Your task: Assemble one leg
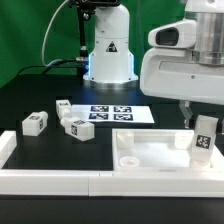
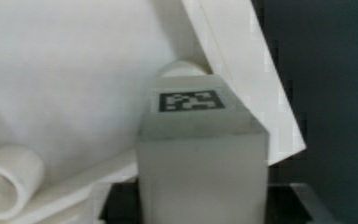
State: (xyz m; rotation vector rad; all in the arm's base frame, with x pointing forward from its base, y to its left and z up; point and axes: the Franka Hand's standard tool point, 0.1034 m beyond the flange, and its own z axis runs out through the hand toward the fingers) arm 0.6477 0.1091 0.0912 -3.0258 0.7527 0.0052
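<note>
One leg (image 1: pixel 204 143), a small white oblong block with a square tag, stands upright at the exterior view's right, over the right corner of the large white tray-like piece (image 1: pixel 160 150). My gripper (image 1: pixel 203 122) comes down on it from above, its pads against two opposite sides. In the wrist view the leg (image 2: pixel 202 150) fills the middle, tag facing the camera, and my gripper (image 2: pixel 202 197) has a dark pad pressed to each side. Behind it lies the tray-like piece (image 2: pixel 69 100). Three more legs (image 1: pixel 34 123) (image 1: pixel 63 107) (image 1: pixel 77 127) lie loose at the left.
The marker board (image 1: pixel 115 113) lies flat behind the tray-like piece. The robot base (image 1: pixel 108 55) stands at the back. A long white raised frame (image 1: pixel 50 178) runs along the table's front. A round socket (image 1: pixel 128 158) sits in the tray-like piece's left corner.
</note>
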